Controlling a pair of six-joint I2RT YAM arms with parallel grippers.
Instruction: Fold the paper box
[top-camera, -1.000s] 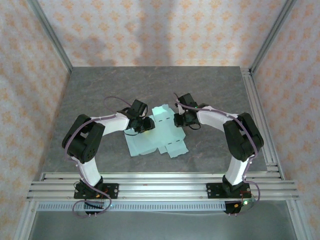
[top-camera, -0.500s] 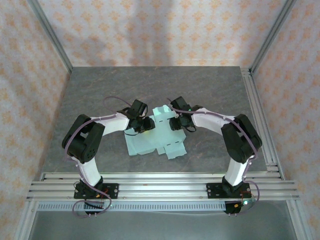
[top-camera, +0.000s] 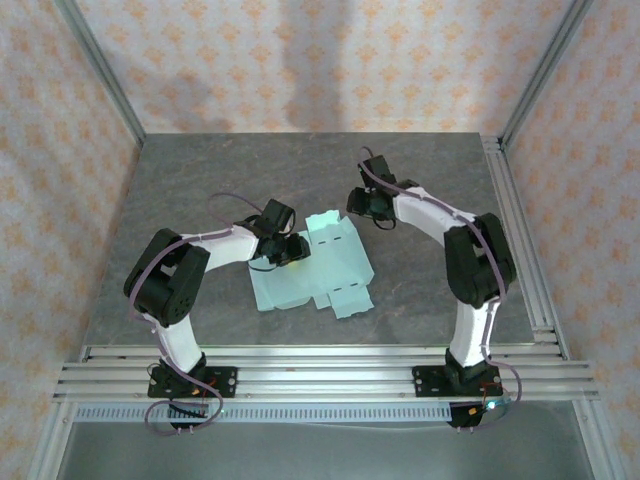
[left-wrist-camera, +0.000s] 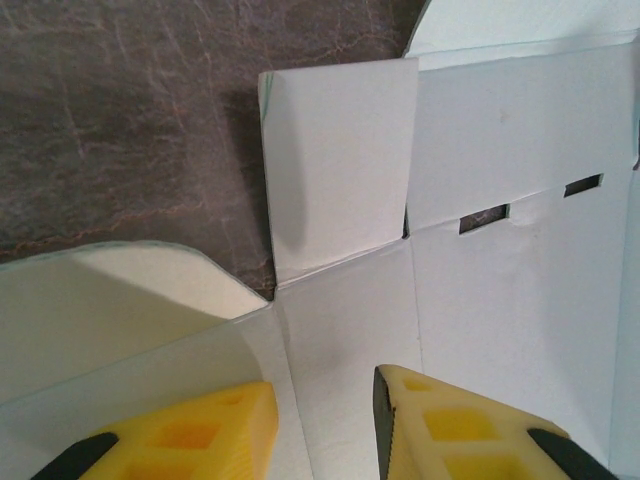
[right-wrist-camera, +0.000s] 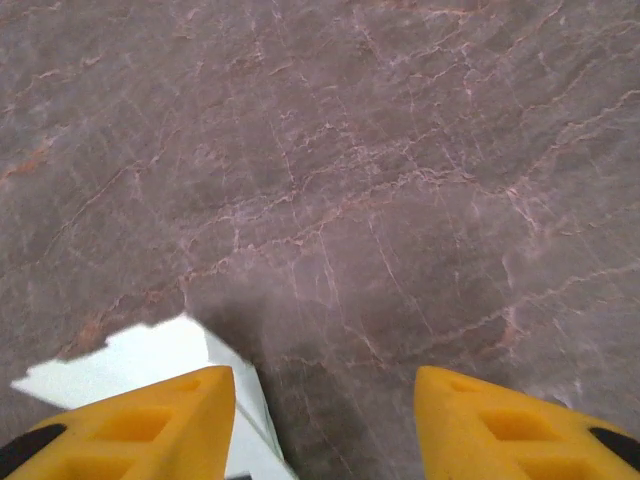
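Note:
The paper box (top-camera: 322, 272) lies as a flat pale mint die-cut sheet in the middle of the table. My left gripper (top-camera: 296, 250) rests on its left part. In the left wrist view my left gripper (left-wrist-camera: 325, 430) has its yellow fingers partly apart over a panel of the sheet (left-wrist-camera: 500, 300), with nothing between them. A rounded flap (left-wrist-camera: 100, 300) stands raised beside the left finger. My right gripper (top-camera: 362, 203) hovers past the sheet's far right corner. In the right wrist view it (right-wrist-camera: 325, 420) is open above bare table, with a corner of the sheet (right-wrist-camera: 130, 355) at its left finger.
The dark stone table (top-camera: 200, 180) stretches out behind and to both sides of the sheet. Aluminium rails run along the right side (top-camera: 512, 230) and the near edge (top-camera: 320, 365). Patterned walls close in the back and sides.
My right gripper has opened, let go of the sheet's far edge and moved back. The raised far flap has dropped flatter. My left gripper has stayed put.

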